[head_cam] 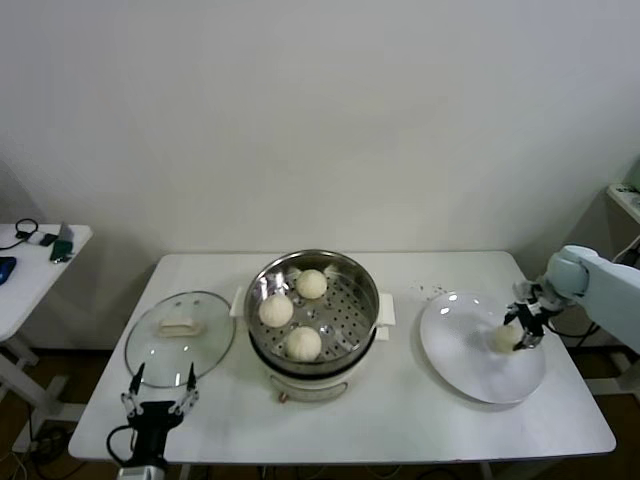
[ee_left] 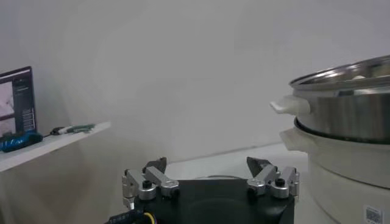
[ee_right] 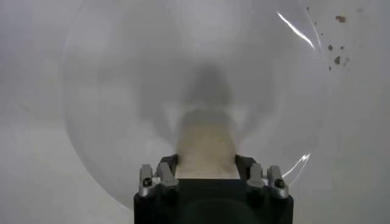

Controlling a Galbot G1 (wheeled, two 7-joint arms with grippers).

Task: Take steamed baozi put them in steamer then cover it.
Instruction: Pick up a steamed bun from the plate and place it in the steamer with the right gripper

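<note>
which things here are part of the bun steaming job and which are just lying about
Part of the job:
- steamer with three baozi inside
- last baozi on the white plate, right pincer around it
- glass lid, off to the side
- left pincer, open, waiting near the lid

Lying about:
- crumbs on the table
- gadgets on the side table

No text can be read; the sticker point(ee_left: 372, 213) on the steamer point(ee_left: 341, 122) base is illegible.

— What sort of place is this?
— A lab or test room: bare white wall point(head_cam: 320, 120), plain white tabletop point(head_cam: 400, 420), cables on the floor.
— Anything else?
— A side table point(head_cam: 30, 270) at far left with small devices.
</note>
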